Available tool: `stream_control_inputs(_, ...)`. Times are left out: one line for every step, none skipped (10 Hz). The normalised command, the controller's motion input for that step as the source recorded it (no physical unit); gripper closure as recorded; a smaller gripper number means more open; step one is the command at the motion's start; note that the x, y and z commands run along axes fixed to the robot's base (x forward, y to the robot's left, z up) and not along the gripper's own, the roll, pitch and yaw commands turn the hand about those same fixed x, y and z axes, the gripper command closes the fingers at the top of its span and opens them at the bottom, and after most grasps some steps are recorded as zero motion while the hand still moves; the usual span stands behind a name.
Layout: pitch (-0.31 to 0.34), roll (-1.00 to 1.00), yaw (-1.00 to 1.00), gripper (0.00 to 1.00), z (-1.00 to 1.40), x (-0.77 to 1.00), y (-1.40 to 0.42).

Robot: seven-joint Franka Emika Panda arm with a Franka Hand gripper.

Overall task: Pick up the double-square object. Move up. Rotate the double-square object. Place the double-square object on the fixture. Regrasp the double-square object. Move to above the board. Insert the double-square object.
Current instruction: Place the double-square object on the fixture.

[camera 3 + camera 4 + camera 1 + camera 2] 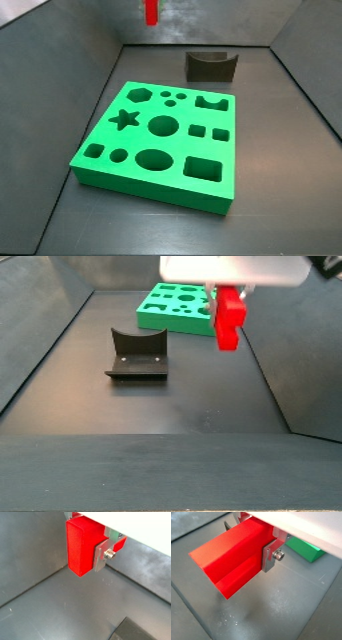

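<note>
My gripper [230, 294] is shut on the double-square object [230, 318], a stepped bright red block that is held sideways, well above the floor. In both wrist views the block [81, 547] [232, 558] fills the space between the fingers, and one silver finger plate [101, 558] presses on its side. In a side view only the block's lower part [151, 12] shows at the top edge. The dark fixture [211, 65] [138, 353] stands on the floor, apart from the block. The green board [163, 140] [178, 306] lies flat with its holes empty.
Grey bin walls [67, 90] slope up around the dark floor [174, 406]. A corner of the board [304, 549] shows below the gripper in a wrist view. The fixture stands beyond the board's far edge in a side view.
</note>
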Motion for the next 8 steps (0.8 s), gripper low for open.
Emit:
stream_control_inputs(0.041,0.04,-0.02,1.0,0.77,-0.02,0.01)
stream_control_inputs(0.05,0.04,-0.02,1.0,0.55,-0.01,0.01)
stream_control_inputs(0.065,0.04,-0.02,1.0,0.33,0.0,0.01)
stream_control_inputs(-0.263,-0.53,0.2,1.0,-0.31,1.0,-0.64)
stream_control_inputs(-0.255,-0.53,0.2,1.0,-0.36,1.0,-0.64)
stream_control_inputs(-0.201,-0.43,0.15,1.0,-0.36,1.0,-0.54)
stream_control_inputs(-0.139,-0.34,0.1,1.0,-0.32,1.0,-0.47)
stream_control_inputs(-0.058,-0.25,0.04,1.0,-0.25,1.0,-0.42)
